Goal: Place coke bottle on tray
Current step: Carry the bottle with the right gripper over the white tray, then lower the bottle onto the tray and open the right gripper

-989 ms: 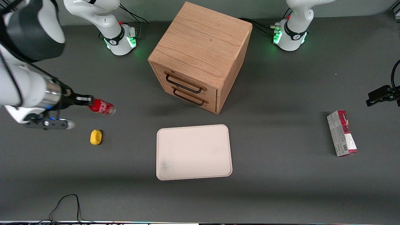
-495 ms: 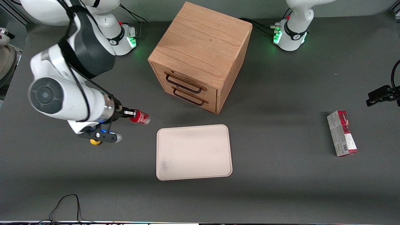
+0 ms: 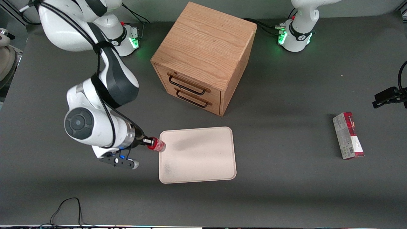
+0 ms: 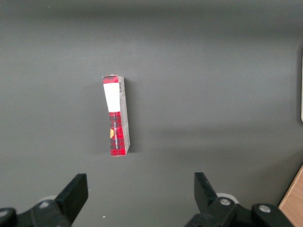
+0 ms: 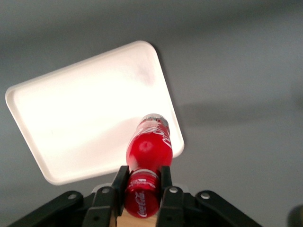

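Note:
My right gripper (image 3: 147,141) is shut on the cap end of the small red coke bottle (image 3: 156,144), which points down from the fingers above the table. The bottle's base hangs over the edge of the off-white tray (image 3: 203,162) at the working arm's side. In the right wrist view the bottle (image 5: 150,146) is clamped by its red cap between the two black fingers (image 5: 165,177), with the tray (image 5: 80,123) below it. The bottle is off the tray surface.
A wooden two-drawer cabinet (image 3: 203,54) stands farther from the front camera than the tray. A red-and-grey carton (image 3: 348,135) lies toward the parked arm's end of the table and shows in the left wrist view (image 4: 116,116). The yellow object is hidden.
My right arm has carried the bottle from the working arm's end of the table toward the tray and nearer the front camera. The bottle now overhangs the tray's edge. The arm now hides the yellow object.

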`<state>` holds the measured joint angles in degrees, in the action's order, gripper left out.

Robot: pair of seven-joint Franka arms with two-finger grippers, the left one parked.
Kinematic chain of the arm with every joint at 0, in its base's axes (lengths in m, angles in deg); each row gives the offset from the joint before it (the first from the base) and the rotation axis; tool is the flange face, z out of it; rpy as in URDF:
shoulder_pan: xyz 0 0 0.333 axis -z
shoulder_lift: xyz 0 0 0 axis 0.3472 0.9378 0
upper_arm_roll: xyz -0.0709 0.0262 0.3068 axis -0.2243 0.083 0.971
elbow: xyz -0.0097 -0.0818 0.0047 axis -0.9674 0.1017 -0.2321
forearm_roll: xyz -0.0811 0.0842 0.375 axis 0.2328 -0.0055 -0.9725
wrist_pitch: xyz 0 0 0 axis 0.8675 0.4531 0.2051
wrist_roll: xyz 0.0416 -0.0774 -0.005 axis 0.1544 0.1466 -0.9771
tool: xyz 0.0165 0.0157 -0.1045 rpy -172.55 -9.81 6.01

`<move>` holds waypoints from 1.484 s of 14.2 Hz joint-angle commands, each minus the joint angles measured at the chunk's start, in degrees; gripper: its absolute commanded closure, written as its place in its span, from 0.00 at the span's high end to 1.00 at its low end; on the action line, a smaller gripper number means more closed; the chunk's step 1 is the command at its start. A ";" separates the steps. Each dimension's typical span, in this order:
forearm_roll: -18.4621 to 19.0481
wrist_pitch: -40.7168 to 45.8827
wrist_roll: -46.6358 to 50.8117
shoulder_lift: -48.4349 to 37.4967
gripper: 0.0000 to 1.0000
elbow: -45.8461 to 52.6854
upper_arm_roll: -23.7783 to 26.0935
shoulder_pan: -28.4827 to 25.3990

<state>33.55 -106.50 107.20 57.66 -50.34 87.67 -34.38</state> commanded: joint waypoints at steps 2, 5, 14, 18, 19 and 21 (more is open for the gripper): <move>1.16 -4.03 2.83 4.42 0.00 4.37 -0.51 -0.79; 3.01 -6.93 3.88 6.61 0.00 4.37 -0.69 -1.06; 6.26 -11.69 6.35 9.70 0.00 4.28 -0.69 -2.29; 6.26 -12.13 6.43 10.05 0.25 4.28 -0.86 -2.46; 6.35 -12.13 6.43 10.05 0.56 4.28 -0.78 -2.46; 8.36 -12.39 6.44 10.23 0.90 4.19 -0.78 -2.99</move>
<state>39.22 -118.86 111.87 66.70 -48.48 87.25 -36.04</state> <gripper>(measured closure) 0.542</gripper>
